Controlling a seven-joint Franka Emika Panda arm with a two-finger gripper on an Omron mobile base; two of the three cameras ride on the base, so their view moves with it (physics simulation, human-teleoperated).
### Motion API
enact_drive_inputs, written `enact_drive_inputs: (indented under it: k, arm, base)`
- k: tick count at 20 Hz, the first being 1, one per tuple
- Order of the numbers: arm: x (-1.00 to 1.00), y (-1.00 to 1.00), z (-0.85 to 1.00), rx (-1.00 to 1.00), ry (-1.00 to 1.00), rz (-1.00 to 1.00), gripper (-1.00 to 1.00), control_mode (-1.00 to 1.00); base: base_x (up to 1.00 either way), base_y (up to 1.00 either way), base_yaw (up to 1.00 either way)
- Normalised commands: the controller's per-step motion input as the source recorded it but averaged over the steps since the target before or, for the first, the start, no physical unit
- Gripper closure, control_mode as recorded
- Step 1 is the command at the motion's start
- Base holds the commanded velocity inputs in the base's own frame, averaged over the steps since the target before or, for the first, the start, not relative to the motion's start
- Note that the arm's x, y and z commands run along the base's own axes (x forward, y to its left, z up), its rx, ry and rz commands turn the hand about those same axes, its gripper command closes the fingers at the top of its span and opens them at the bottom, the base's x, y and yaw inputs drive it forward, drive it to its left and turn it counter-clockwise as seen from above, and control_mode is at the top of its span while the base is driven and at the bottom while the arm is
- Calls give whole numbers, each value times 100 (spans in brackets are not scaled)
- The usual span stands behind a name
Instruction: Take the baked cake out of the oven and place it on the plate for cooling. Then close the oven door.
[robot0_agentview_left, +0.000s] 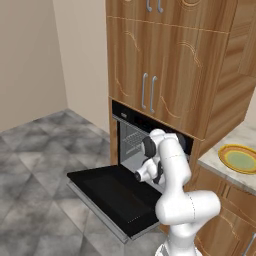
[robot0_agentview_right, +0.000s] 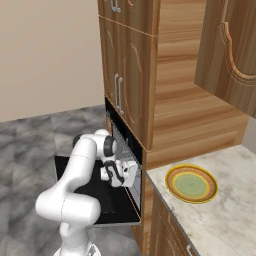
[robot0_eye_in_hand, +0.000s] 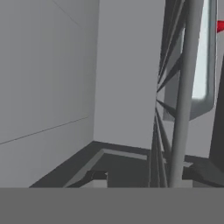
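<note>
- Fingers first: mine reach inside the oven (robot0_agentview_left: 131, 131); whether they are apart, together or clamped on anything, I cannot tell.
- Wooden cabinetry (robot0_agentview_left: 165, 60) surrounds the black oven, largest of all.
- Oven door (robot0_agentview_left: 107, 192) lies dropped open and flat under my arm.
- Wire rack (robot0_eye_in_hand: 181, 96) bars cross my hand view, edge-on.
- Plate (robot0_agentview_right: 191, 183) sits bare on the counter (robot0_agentview_right: 220, 220), right of the oven.
- Cake's red topping (robot0_eye_in_hand: 220, 26) peeks beyond the rack.

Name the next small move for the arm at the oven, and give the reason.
Probably a slow straight pull-back out of the oven: the hand is inside it over the lowered oven door, wire rack close by, and the plate on the counter is bare.
</note>
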Motion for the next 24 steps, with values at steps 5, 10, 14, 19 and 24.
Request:
enact_drive_inputs:
  k: [5, 10, 14, 19, 24]
  arm:
    - [0, 22, -22, 11, 21, 0, 100, -100]
    - [0, 35, -27, 12, 23, 2, 100, -100]
    - [-4, 55, -34, 10, 23, 3, 100, -100]
    - [-18, 67, -43, 8, 24, 4, 100, -100]
    - [-35, 79, -49, 5, 22, 5, 100, -100]
  base:
    - [0, 0, 0]
    - [0, 0, 0]
    - [0, 0, 0]
    - [0, 0, 0]
    - [0, 0, 0]
